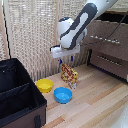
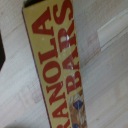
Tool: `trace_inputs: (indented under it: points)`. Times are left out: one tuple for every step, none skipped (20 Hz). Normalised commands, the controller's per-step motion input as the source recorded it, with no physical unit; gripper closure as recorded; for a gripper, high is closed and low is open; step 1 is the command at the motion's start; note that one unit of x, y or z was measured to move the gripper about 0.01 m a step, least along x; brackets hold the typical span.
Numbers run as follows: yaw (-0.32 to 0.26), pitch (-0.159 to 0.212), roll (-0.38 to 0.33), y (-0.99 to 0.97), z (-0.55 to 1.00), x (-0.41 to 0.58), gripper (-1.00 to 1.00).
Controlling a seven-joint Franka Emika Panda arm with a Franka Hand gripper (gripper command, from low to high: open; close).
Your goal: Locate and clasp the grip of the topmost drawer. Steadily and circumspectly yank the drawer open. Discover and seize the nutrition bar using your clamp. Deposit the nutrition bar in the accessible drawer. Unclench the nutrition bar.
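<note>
Pale wooden floor (image 1: 95, 102) underfoot, beige curtain (image 1: 30, 30) behind. Largest after that: black fabric-sided bin (image 1: 17, 92) at the exterior view's left, then dark brown dresser (image 1: 107, 42) at the exterior view's right, topmost drawer (image 1: 106, 34) seemingly pulled out a little, though hard to judge at this resolution. Bulky white arm (image 1: 75, 27) reaching down mid-scene, end effector (image 1: 66, 64) low over the upright granola bar packet (image 1: 69, 76); fingers close about its top, but open, not clamped on it. Blue bowl (image 1: 63, 94) just beside the packet's foot, yellow bowl (image 1: 44, 85) near, toward the bin. Wrist view filled by the packet (image 2: 55, 65), red lettering on yellow, slanted across the frame. Likely risks: cardboard box slipping from a shallow pinch at the top edge; packet toppling toward the blue bowl if nudged sideways; drawer gap perhaps too narrow for a clean drop.
</note>
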Motion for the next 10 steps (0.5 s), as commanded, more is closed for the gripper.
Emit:
trace_inputs:
  points:
    - [0.034,0.069,0.000,-0.14,-0.11,0.000,-1.00]
    - [0.020,0.054,0.000,-0.15,-0.10,-0.020,-1.00]
    - [0.004,0.030,0.000,-0.09,-0.12,-0.100,-1.00]
    - [0.000,0.000,0.000,-0.07,-0.13,-0.203,-1.00]
    - [0.000,0.000,0.000,-0.07,-0.15,-0.289,-1.00]
    - [0.000,0.000,0.000,-0.11,-0.12,-0.337,-1.00]
    - [0.000,0.000,0.000,-0.12,-0.11,-0.317,-1.00]
    - [0.000,0.000,0.000,-0.09,-0.15,-0.277,-1.00]
    - [0.000,0.000,0.000,-0.10,-0.18,-0.226,-1.00]
    - [0.000,0.001,0.000,-0.09,-0.23,-0.126,-1.00]
